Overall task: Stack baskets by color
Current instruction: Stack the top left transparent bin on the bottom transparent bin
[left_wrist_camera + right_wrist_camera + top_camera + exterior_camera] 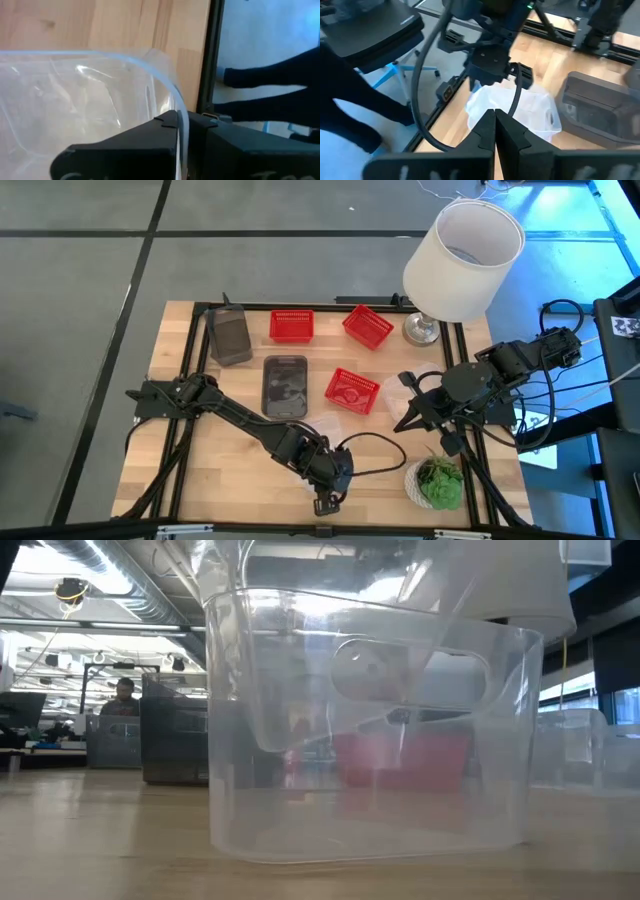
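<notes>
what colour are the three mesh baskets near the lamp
Red mesh baskets, clearest in the high view.

Grey floor (80, 270) crossed by dark seams runs round the pale wooden surface (190, 470). Beyond it, exposed silver ducts (120, 585) and strip lights hang overhead; a person (124, 696) sits by distant desks, bright windows (610, 705) alongside.

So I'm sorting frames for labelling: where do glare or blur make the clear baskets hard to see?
Low view: the clear basket fills the frame, streaked with reflections. Left wrist view: its rim glints, close and soft. High view: it nearly vanishes against the table.
</notes>
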Tool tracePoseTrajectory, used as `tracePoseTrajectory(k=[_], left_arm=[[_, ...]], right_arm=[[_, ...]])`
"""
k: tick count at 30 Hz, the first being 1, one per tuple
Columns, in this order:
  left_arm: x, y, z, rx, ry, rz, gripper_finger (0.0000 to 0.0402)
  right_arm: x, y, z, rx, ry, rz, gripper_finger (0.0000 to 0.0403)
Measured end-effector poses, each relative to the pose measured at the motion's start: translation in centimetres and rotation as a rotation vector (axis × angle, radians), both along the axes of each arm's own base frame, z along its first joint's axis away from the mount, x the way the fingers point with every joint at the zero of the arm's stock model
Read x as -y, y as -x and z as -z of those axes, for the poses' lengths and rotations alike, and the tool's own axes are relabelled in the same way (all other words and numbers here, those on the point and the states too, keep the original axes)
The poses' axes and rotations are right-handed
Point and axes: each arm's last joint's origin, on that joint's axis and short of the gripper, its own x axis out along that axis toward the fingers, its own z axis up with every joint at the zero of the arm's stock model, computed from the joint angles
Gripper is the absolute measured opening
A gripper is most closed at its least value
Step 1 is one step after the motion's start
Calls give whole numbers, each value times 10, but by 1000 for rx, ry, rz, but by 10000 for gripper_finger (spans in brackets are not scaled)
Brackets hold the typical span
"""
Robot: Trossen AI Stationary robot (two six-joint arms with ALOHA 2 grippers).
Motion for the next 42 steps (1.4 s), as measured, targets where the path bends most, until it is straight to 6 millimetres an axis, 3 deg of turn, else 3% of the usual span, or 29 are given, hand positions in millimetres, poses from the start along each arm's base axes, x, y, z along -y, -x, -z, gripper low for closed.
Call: tracePoseTrajectory(k=[9, 18, 25, 42], left_arm=[[-2, 6, -2, -83, 21, -119, 0], [-14, 22, -55, -61, -16, -200, 0], [-21, 37, -43, -269, -48, -299, 0], [-9, 10, -29, -60, -82, -282, 0]], right_arm=[[2, -1, 0, 8, 26, 48, 7], [2, -1, 0, 9, 27, 49, 7], [2, 0, 1, 7, 29, 51, 7], [3, -1, 1, 18, 55, 92, 7]])
